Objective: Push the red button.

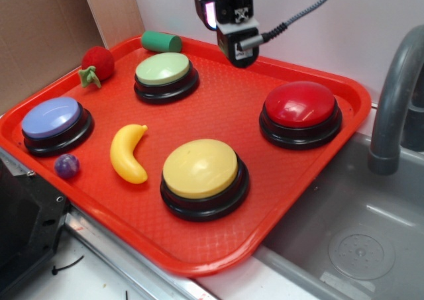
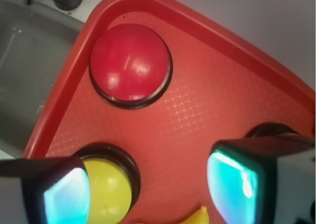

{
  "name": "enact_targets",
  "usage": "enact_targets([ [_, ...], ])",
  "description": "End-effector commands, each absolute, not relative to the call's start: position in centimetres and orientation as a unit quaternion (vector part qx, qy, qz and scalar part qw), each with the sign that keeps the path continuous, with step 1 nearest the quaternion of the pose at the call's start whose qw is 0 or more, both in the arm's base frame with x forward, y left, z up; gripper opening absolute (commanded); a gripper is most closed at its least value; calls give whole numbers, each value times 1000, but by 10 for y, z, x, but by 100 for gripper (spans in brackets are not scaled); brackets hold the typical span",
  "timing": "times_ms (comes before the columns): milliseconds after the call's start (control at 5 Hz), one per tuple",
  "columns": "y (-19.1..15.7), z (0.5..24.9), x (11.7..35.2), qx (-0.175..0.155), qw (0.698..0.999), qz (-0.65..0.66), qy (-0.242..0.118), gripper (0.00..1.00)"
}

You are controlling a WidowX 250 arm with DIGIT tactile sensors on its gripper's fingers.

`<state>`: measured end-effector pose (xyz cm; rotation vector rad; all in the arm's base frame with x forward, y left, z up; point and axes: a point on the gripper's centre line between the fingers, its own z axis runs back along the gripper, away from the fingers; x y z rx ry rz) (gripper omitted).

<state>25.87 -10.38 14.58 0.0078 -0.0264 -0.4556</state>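
The gripper (image 2: 148, 184) hangs open and empty, raised above the tray's (image 1: 218, 108) back; the red button (image 1: 299, 105) lies ahead of its fingers and below, untouched, near the tray's sink-side rim.

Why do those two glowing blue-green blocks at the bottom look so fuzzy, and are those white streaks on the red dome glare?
Wrist view: the fingers sit very close to the lens, so they blur; the white streaks on the red button are reflected light. Exterior view: the red button shows similar glare, and everything looks sharp.
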Motion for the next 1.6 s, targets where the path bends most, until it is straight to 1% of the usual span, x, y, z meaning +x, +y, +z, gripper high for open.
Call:
enact_targets([
  [0,-106,183,252,-1,972,-224,-66,100],
  [400,-104,195,244,-2,972,-221,-81,100],
  [1000,-91,205,229,-4,975,-199,-95,100],
  [1200,-87,205,226,-4,977,-189,-93,100],
  [1400,-79,205,221,-8,979,-190,-77,100],
])
